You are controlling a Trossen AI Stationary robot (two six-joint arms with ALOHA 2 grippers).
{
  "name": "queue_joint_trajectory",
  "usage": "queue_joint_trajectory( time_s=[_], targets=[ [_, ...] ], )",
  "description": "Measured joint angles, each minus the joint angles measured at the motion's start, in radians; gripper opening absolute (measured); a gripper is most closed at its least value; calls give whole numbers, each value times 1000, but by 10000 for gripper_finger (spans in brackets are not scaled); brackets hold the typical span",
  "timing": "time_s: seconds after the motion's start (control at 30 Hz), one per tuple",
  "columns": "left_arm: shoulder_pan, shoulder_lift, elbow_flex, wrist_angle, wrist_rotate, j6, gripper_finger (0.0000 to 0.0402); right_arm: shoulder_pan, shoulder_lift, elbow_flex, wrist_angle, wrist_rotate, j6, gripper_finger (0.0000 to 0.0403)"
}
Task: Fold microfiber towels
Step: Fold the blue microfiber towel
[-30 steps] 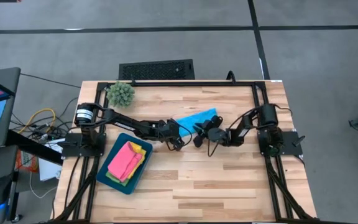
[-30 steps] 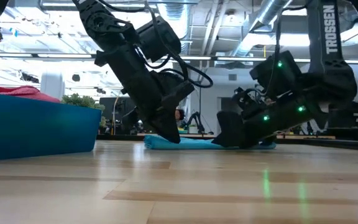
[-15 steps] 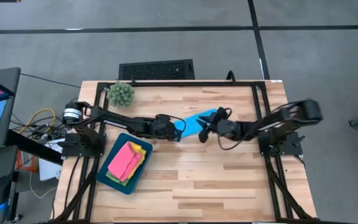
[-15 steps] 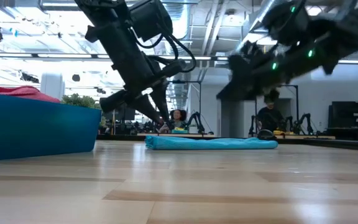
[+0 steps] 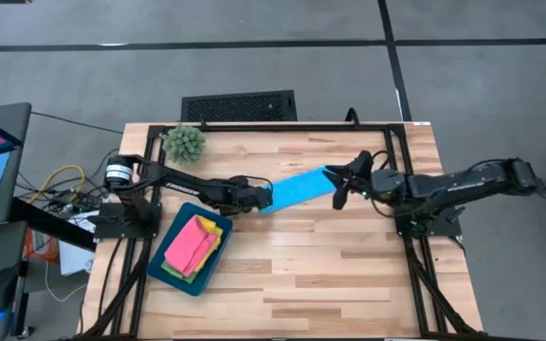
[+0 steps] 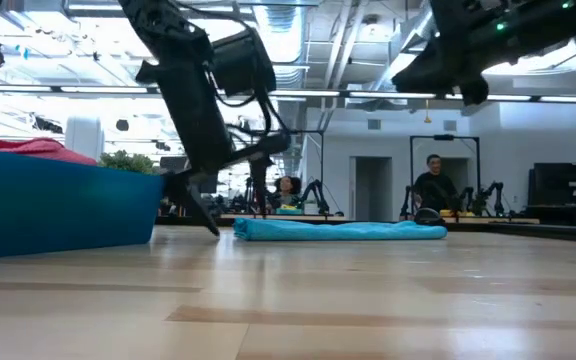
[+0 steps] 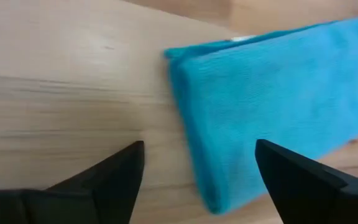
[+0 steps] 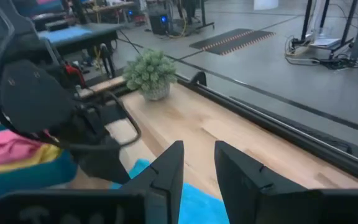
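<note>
Now the left hand (image 5: 260,199) sits low over the worktop (image 5: 349,275) with its two dark fingers (image 7: 114,177) spread wide and holding nothing, just beside the near end of the light blue towel (image 5: 299,188), which shows between and beyond them in the left wrist view. That towel (image 7: 272,106) lies folded into a long flat strip on the wood, about midway between the side edges and toward the far edge. The right hand (image 5: 341,186) hangs raised above the strip's other end, fingers (image 8: 166,171) narrowly parted and empty. Near the worktop's left edge a dark teal tray (image 5: 171,268) carries the pink towel (image 5: 191,243) on top, with the yellow towel (image 5: 212,227) and green towel (image 5: 172,268) peeking out beneath it. A spiky green plant ball (image 5: 185,142) stands at the far left corner
</note>
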Motion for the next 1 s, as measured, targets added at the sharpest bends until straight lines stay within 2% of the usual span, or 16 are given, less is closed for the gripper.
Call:
queue_joint_trajectory(
  time_s=[0.1, 0.33, 0.5, 0.67, 0.77, 1.0],
  targets=[
    [6, 49, 1, 95, 0, -9, 300, -3, -20, 1, -53, -1, -11, 116],
    [6, 92, 16, 140, -57, -50, 276, -1, -7, 1, -103, -4, -11, 116],
    [13, 110, 17, 142, -44, -52, 198, -2, 64, 0, -123, -5, -11, 116],
    [14, 123, 14, 154, -49, -46, 86, -2, 183, 0, -118, -89, 1, 116],
    [14, 126, 11, 186, -57, 13, 20, -1, 227, 0, -104, -108, 24, 116],
    [20, 110, 11, 202, 11, 56, 4, -3, 193, 0, -75, -133, 24, 116]
  ],
)
